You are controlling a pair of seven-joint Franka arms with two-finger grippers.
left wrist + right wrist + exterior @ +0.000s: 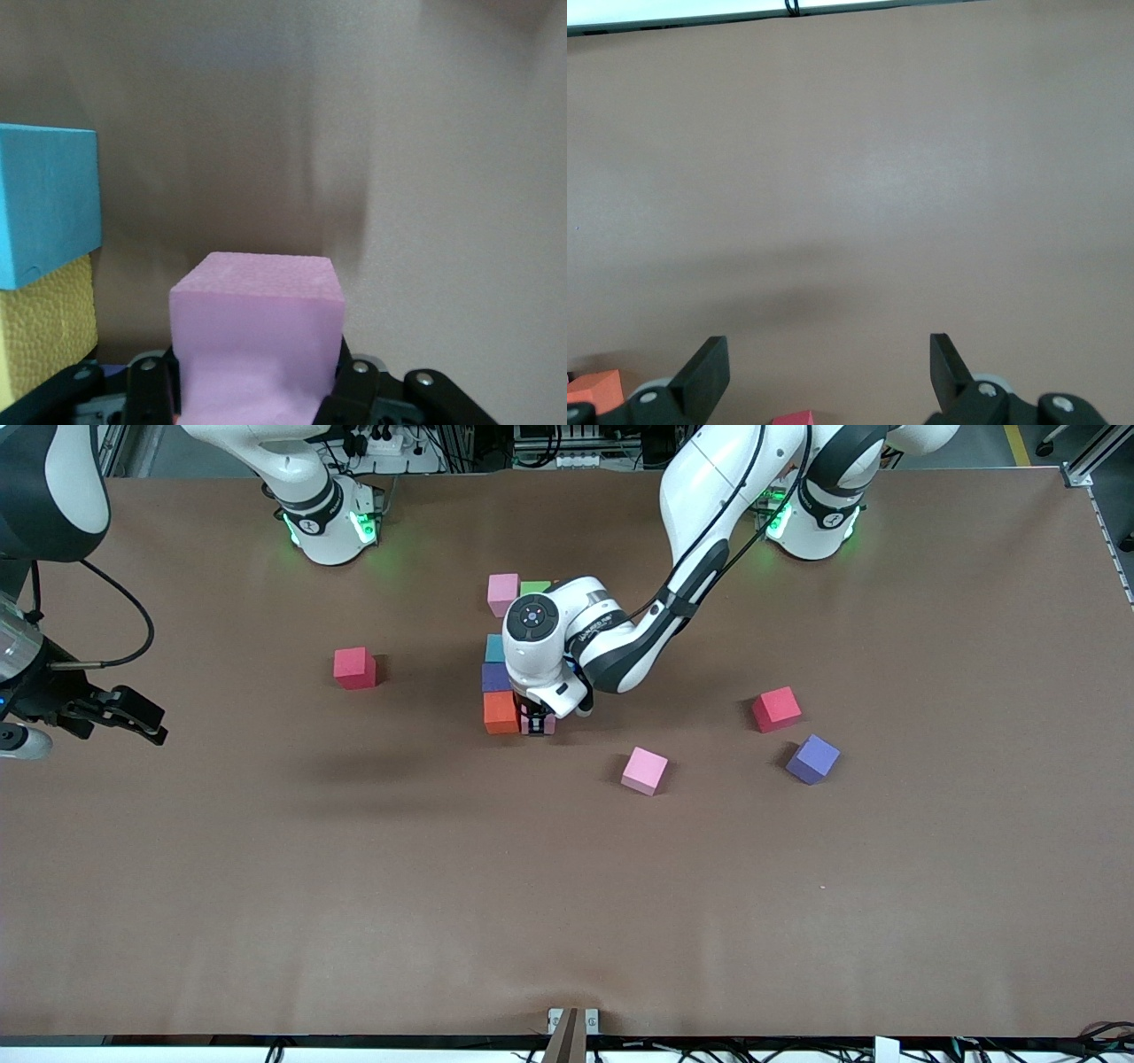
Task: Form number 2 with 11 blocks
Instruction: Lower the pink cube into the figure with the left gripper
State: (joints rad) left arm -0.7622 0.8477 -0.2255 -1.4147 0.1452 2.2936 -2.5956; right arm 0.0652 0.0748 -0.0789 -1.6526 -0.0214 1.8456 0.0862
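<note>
Loose pink cube (644, 770) and purple cube (812, 759) on the table (567, 886) near the left end effector (537, 724), it clamps a pink block (257, 341) beside the orange block (500, 712), part-built 2 (507, 657) under its wrist, right end effector (829, 372) waits wide open at the right arm's end

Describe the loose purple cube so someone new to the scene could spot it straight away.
Start from the cluster of coloured cubes mid-table, where the left gripper is shut on a pink cube. Go toward the left arm's end of the table, past a loose pink cube and a red cube. The purple cube lies beside the red one, nearer the front camera, alone and turned askew.
</note>
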